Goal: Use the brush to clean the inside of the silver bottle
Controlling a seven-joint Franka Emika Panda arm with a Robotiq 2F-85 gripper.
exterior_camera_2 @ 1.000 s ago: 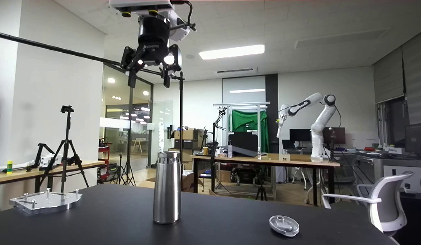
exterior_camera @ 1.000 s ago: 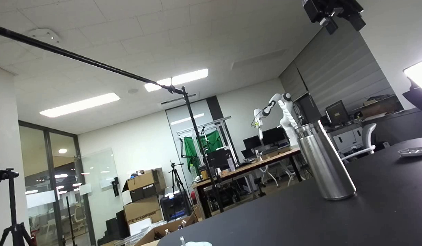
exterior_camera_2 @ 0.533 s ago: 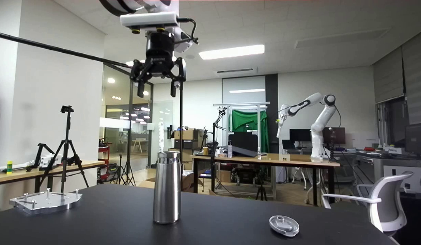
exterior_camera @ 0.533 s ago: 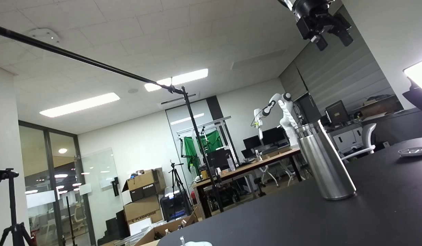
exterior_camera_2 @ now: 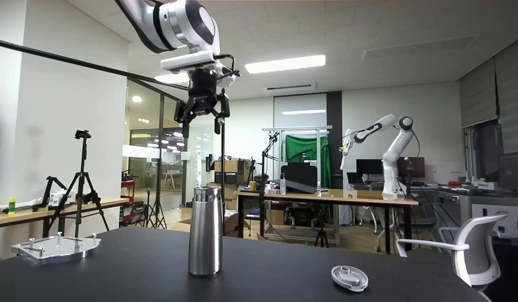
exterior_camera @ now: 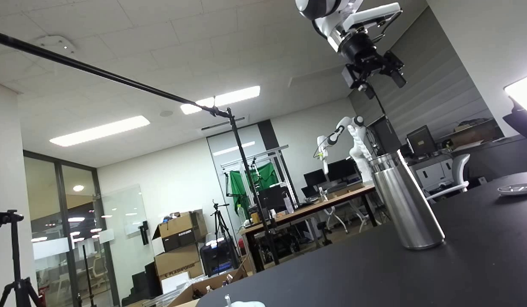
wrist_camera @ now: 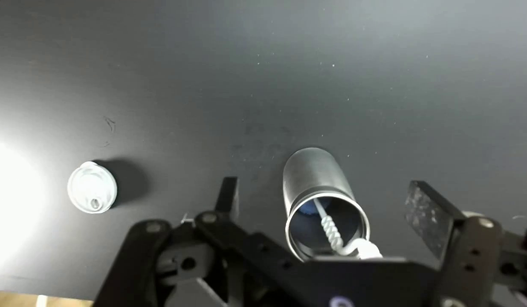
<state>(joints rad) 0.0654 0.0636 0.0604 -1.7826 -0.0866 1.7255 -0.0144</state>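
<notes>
The silver bottle [exterior_camera_2: 205, 235] stands upright on the black table and also shows in an exterior view [exterior_camera: 408, 207]. In the wrist view, its open mouth faces me and the bottle [wrist_camera: 314, 170] lies between the fingers. The pale brush [exterior_camera_2: 198, 167] stands in the bottle, its handle rising from the mouth and leaning slightly left. In the wrist view, the twisted brush handle [wrist_camera: 331, 232] comes out of the mouth, with blue at its inner end; its top is partly hidden by my gripper. My gripper [exterior_camera_2: 202, 128] is open and empty, pointing down above the brush; it also shows in an exterior view [exterior_camera: 384, 86].
A round pale lid [exterior_camera_2: 350, 278] lies on the table, also in the wrist view [wrist_camera: 92, 188]. A silver plate with upright pegs [exterior_camera_2: 58, 249] sits at the table's left edge in an exterior view. A lit lamp [exterior_camera: 525, 94] stands at the side. A black boom pole [exterior_camera: 118, 79] crosses overhead.
My gripper has come down towards the bottle, moving left in an exterior view and slightly right where the brush shows. It stays open. The bottle, brush and lid have not moved.
</notes>
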